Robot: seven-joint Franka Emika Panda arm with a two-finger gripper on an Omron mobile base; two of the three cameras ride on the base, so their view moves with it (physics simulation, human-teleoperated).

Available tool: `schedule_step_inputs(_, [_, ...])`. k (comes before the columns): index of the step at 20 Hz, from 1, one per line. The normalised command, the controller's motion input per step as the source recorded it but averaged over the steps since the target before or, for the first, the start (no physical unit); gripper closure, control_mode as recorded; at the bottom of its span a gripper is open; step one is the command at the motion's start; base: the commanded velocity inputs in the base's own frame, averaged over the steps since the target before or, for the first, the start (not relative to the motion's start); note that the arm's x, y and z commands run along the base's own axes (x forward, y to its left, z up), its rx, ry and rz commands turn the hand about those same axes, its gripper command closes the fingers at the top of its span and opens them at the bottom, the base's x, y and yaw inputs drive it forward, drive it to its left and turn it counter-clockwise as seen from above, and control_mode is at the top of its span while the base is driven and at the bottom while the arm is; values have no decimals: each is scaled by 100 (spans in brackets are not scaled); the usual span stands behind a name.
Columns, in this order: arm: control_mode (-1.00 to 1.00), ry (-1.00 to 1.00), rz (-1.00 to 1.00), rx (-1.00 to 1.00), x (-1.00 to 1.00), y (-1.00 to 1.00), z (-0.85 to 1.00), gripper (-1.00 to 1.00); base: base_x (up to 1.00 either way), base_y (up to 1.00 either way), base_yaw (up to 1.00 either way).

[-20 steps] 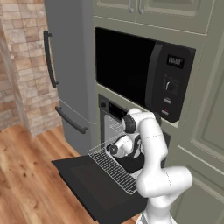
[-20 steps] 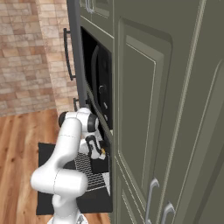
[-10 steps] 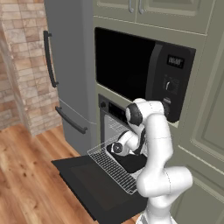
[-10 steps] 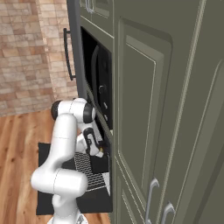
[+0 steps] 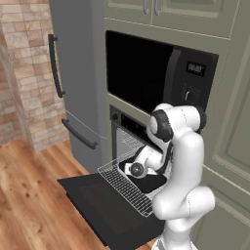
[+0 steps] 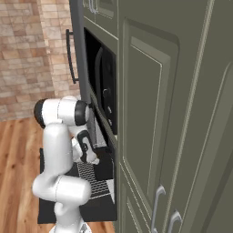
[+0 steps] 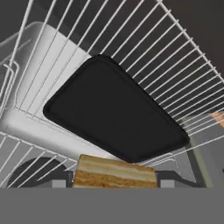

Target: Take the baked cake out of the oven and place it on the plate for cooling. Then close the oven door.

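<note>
Hand view: claw (image 7: 114,180) grips cake (image 7: 114,172), lower half cut off.

A grey fridge (image 5: 78,73) with dark handles stands left of a black microwave (image 5: 156,73). Olive cabinets (image 6: 173,113) rise at right, a brick wall (image 5: 24,73) at left, above a wood floor (image 5: 29,195).

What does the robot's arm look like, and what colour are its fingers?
The arm is made of smooth, glossy white rounded tubes with dark grey or black round caps at the joints. The gripper ends in small dark finger tips. No cables or markings are visible.
</note>
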Motion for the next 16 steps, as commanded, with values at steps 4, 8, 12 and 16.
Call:
schedule_step_inputs(4, [-100,0,10,0,-55,85,100,100,0,0,0])
schedule_step_inputs(8, [-100,0,8,0,-45,86,100,100,0,0,0])
schedule_step_inputs(12, [-100,1,6,0,-32,81,100,100,0,0,0])
schedule_step_inputs(16, [-100,2,4,0,-25,71,100,100,0,0,0])
